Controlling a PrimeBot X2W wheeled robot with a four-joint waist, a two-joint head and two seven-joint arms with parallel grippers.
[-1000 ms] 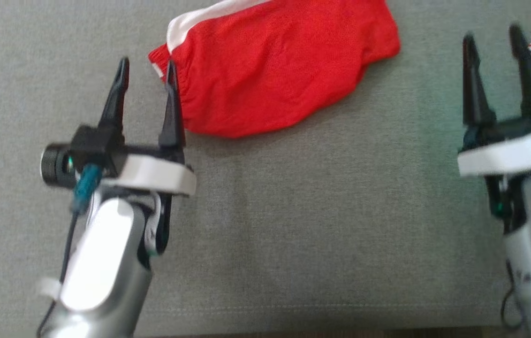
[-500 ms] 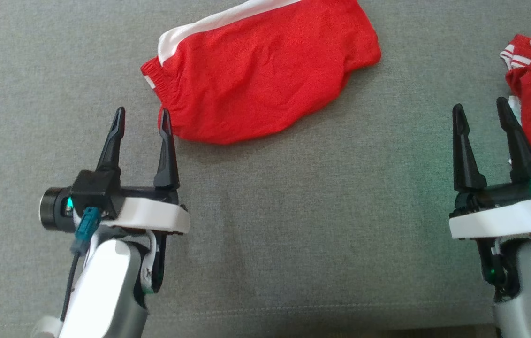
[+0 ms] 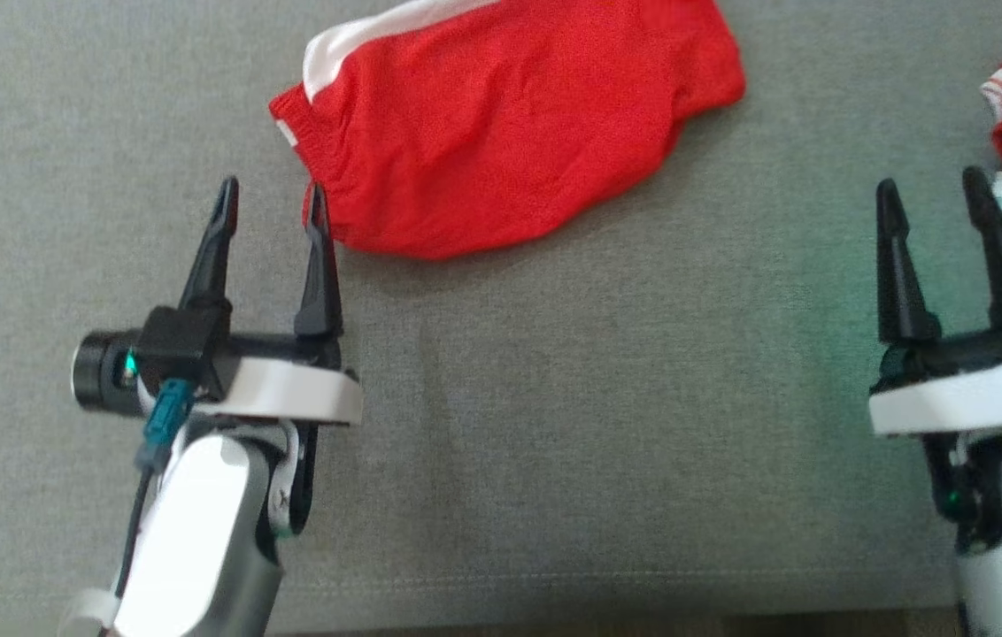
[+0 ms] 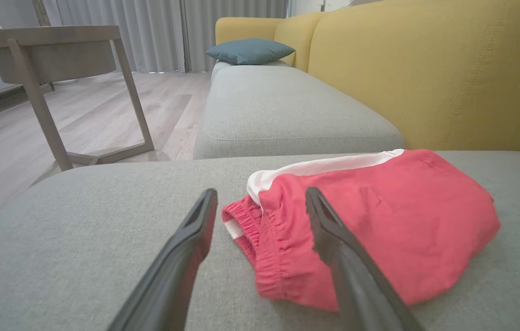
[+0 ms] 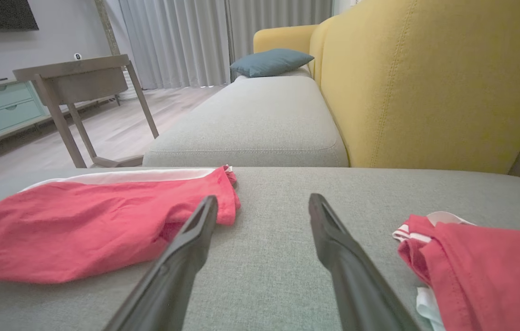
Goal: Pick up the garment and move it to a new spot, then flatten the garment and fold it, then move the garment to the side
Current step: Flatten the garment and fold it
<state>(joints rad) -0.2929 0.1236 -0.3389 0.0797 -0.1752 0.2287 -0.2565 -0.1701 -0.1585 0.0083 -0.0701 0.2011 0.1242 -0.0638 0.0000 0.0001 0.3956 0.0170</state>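
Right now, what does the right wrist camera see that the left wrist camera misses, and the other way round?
The right wrist view adds a second red garment with white stripes at its lower right, pale green drawers and a dark screen on the far wall. The left wrist view adds the gathered waistband of the red shorts, close before the open left gripper. Both share the red shorts, grey seat cushion, yellow backrest, blue pillow, wooden side table and curtains; the right gripper is open too.
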